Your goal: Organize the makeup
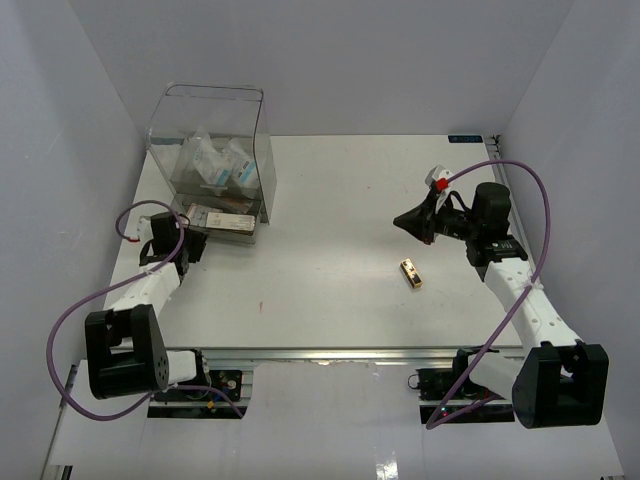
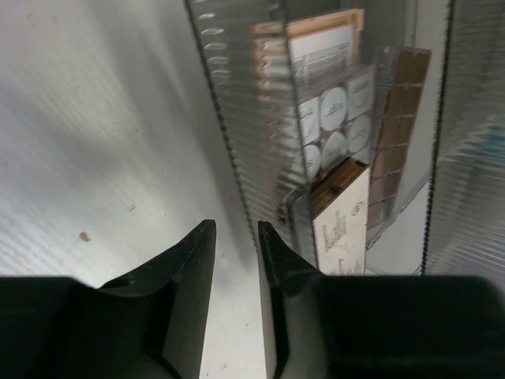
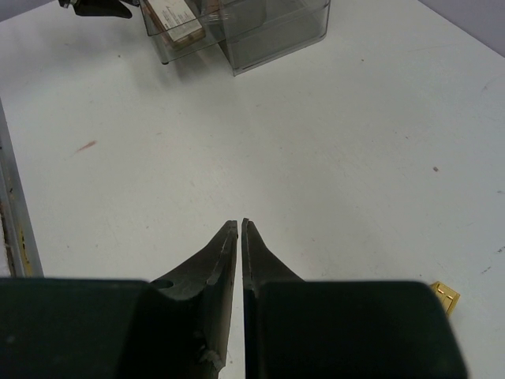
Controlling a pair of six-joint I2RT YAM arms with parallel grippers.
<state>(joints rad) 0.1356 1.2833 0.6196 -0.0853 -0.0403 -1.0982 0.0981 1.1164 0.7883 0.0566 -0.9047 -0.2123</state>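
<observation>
Flat pink and tan palettes (image 1: 226,222) lie stacked in the low front tray of the large clear box (image 1: 262,150). Clear packets with white-and-blue labels (image 1: 222,165) stand inside the box's tall part. A small gold tube (image 1: 411,272) lies alone on the table, right of centre. My left gripper (image 1: 192,243) is just left of the palette tray. In the left wrist view it (image 2: 237,229) is narrowly open and empty beside the ribbed clear wall, with the palettes (image 2: 339,134) behind that wall. My right gripper (image 1: 409,222) hovers behind the tube. In the right wrist view it (image 3: 239,223) is shut and empty, and the tube (image 3: 445,296) shows at the lower right.
White walls close in the white table (image 1: 340,200) on the left, back and right. A metal rail (image 1: 340,352) runs along the near edge between the arm bases. The clear box (image 3: 260,31) shows at the top of the right wrist view.
</observation>
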